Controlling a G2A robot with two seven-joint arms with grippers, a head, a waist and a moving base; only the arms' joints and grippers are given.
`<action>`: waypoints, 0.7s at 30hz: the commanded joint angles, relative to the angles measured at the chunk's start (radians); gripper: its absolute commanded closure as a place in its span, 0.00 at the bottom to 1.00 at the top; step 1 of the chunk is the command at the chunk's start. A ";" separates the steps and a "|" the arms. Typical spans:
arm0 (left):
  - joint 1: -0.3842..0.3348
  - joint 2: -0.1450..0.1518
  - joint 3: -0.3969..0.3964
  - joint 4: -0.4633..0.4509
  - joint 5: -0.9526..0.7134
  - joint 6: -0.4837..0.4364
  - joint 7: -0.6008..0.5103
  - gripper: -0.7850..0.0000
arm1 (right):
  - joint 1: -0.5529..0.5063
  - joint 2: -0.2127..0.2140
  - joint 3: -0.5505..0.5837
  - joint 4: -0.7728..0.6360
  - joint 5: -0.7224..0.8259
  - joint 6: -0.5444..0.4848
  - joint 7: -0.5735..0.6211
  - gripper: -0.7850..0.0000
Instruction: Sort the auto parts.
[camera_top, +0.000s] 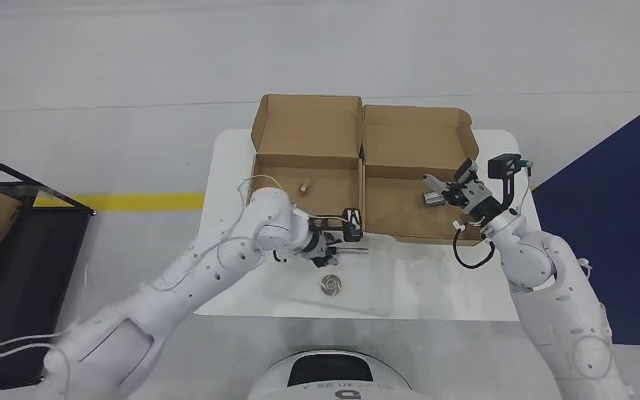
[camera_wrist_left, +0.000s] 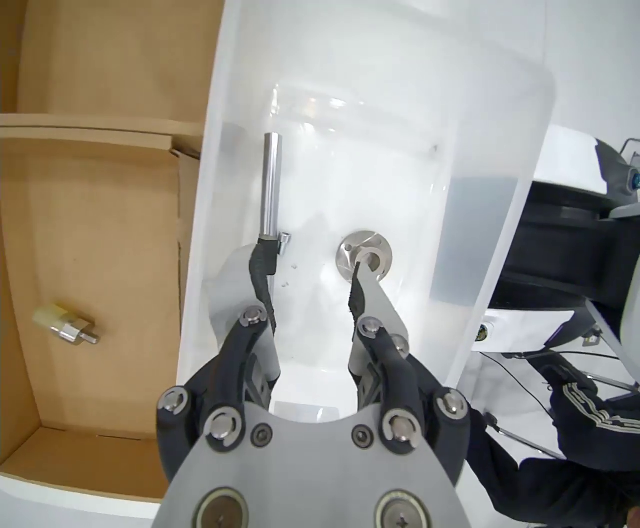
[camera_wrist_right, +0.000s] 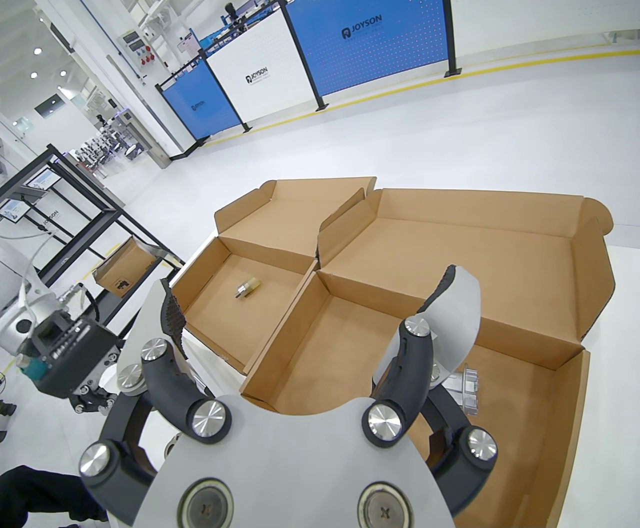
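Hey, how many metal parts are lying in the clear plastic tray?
3 in the clear tray: a long shiny rod by the wall nearest the cardboard box, a tiny bolt at the rod's end, a round flange mid-tray. The open left pincer could hide smaller bits.

Rod (camera_wrist_left: 271, 185) and flange (camera_wrist_left: 364, 256) closely flank left hand (camera_wrist_left: 314, 262).

Steel rod (camera_wrist_left: 272, 185) and round flange (camera_wrist_left: 350, 251) lie in tray (camera_wrist_left: 495, 165).

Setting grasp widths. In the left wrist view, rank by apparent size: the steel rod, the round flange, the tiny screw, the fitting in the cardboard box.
1. steel rod
2. round flange and fitting: roughly alike and in different containers, so I leave them unranked
3. tiny screw
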 joint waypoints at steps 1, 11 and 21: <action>-0.013 -0.014 0.031 0.026 -0.005 0.002 0.000 0.38 | 0.000 0.000 0.000 0.000 0.000 0.000 0.000 0.00; -0.088 -0.089 0.174 0.150 -0.023 -0.015 -0.077 0.22 | 0.000 0.000 0.000 0.000 0.000 0.000 0.000 0.00; -0.152 -0.137 0.317 0.237 -0.050 -0.035 -0.059 0.22 | 0.000 0.000 0.000 0.000 0.000 0.000 0.000 0.00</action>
